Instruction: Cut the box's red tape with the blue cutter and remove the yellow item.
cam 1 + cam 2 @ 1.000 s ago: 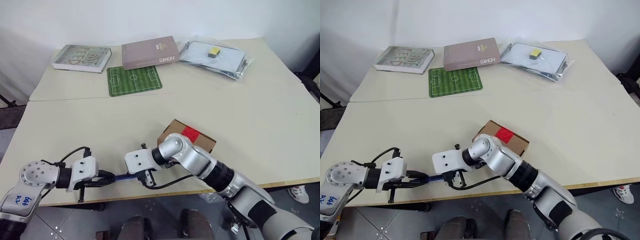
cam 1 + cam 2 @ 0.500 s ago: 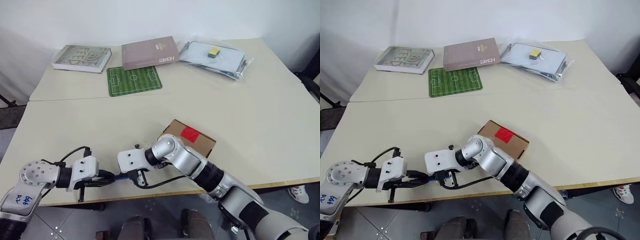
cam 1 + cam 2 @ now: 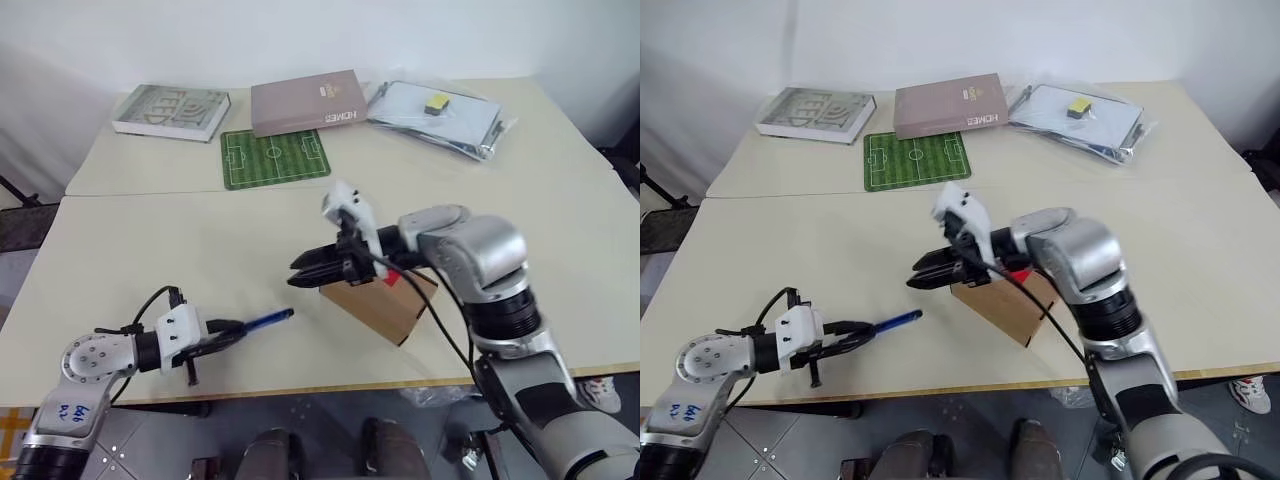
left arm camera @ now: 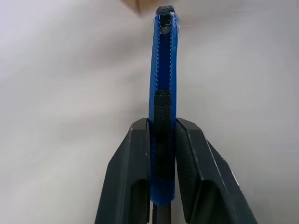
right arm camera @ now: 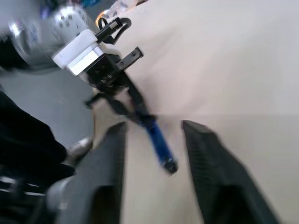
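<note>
A grey book (image 3: 171, 110), a brownish-pink book (image 3: 308, 101) and a clear bag (image 3: 440, 117) line the desk (image 3: 140, 250) at twelve o'clock; a green football-pitch mat (image 3: 275, 158) lies before them.

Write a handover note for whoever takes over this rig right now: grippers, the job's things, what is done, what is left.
Left gripper: shut on the blue cutter, low over the table near its front edge.
Right gripper: open, empty, raised beside the box.
Box: front centre of the table, its red tape partly hidden by the right arm.
Done: cutter in hand.
Left: cut the tape, open the box, take out the yellow item.
</note>
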`<move>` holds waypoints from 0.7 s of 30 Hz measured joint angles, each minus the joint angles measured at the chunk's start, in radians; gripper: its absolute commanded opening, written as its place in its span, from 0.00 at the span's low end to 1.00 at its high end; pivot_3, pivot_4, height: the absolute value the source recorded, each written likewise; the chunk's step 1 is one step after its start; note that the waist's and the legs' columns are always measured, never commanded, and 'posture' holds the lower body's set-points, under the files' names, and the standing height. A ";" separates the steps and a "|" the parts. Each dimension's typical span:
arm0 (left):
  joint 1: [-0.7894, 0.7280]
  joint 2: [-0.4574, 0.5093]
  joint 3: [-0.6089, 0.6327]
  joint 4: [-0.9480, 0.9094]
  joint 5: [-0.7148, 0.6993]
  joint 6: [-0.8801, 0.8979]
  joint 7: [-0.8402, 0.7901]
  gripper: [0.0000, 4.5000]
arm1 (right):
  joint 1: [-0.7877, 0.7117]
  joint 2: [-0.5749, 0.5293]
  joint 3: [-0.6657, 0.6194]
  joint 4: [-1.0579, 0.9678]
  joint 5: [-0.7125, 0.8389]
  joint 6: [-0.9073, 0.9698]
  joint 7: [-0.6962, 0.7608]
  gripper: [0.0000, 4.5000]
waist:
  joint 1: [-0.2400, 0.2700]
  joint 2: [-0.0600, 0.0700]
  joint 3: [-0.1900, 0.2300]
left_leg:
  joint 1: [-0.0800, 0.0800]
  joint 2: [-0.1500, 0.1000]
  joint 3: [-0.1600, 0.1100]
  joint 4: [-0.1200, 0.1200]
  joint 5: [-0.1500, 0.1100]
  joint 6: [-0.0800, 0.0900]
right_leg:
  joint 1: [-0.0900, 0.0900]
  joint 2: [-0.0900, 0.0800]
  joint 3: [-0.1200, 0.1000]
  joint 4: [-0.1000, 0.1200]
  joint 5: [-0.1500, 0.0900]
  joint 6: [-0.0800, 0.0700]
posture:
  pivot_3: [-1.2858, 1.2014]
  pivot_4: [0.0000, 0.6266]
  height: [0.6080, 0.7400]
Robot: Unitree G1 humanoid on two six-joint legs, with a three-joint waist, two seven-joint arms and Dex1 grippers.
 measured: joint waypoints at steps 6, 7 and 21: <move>-0.106 -0.111 -0.007 0.075 0.043 -0.214 0.089 0.09 | -0.094 0.006 -0.041 0.106 0.065 0.148 -0.081 0.92 | -0.022 -0.003 0.002 | -0.003 0.000 0.001 0.000 -0.001 0.000 | -0.001 0.000 -0.008 -0.001 0.000 0.000 | 0.52 0.24 1.00; -0.122 -0.130 -0.011 0.079 0.054 -0.248 0.103 0.09 | -0.116 0.013 -0.041 0.132 0.069 0.156 -0.095 0.92 | -0.023 -0.004 0.002 | -0.003 0.001 0.001 0.000 -0.001 0.000 | -0.001 0.000 -0.009 -0.001 0.000 0.000 | 0.52 0.24 1.00; -0.186 -0.165 -0.044 0.143 0.110 -0.408 0.196 0.09 | -0.192 0.031 0.058 0.282 0.117 0.134 -0.142 0.92 | -0.023 -0.006 0.003 | -0.003 0.001 0.000 0.000 -0.001 0.000 | -0.001 0.000 -0.011 -0.002 0.000 0.000 | 0.52 0.24 1.00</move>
